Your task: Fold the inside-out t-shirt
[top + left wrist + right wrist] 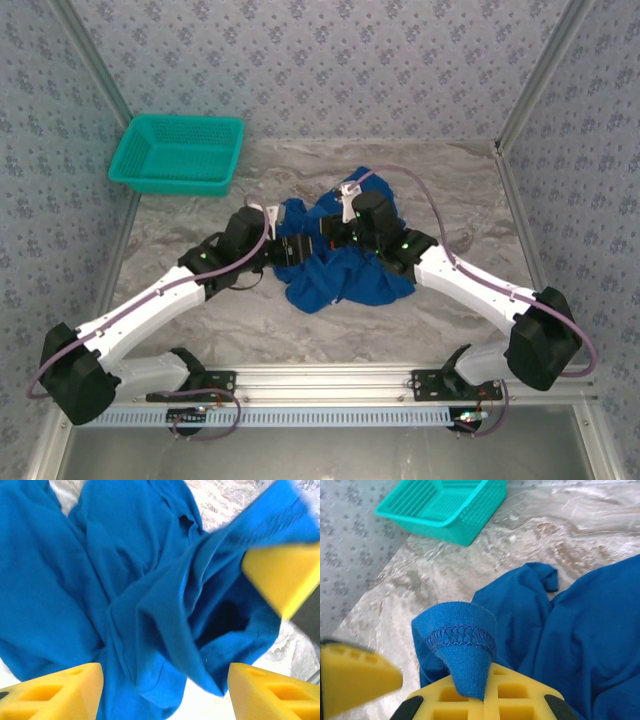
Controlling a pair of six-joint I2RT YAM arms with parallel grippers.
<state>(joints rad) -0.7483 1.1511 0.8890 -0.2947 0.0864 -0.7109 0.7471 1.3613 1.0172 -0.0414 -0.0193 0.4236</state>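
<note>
**Yellow fingers (55, 692) hover over a crumpled blue t-shirt (125, 580)**

Seen from the left wrist, the left gripper (165, 680) has its two yellow fingers set wide apart at the bottom corners of the picture. Nothing is clamped between them. Royal-blue cloth lies below the gap in deep, twisted folds. A third yellow finger, blurred, shows at the upper right beside the cloth.

Seen from the right wrist, the right gripper (480, 685) is closed tight on the t-shirt. A folded flap of blue hem rises from between its fingers, with a line of overlock stitching facing up. Beyond the flap, more of the shirt lies heaped to the right on pale, marbled sheeting. Another blurred yellow finger sits at the lower left.

From the camera above, the left arm (150, 310) and the right arm (480, 285), white with black joints, reach in from the near edge. They meet over the middle of the table (450, 190). The t-shirt lies there in a bunched heap between and under the two wrists, with part of it spread toward the near side.

At the far left corner, well apart from the shirt, stands a teal plastic mesh basket (178, 152). Patterned grey-blue walls (320, 60) enclose the table on three sides.
</note>
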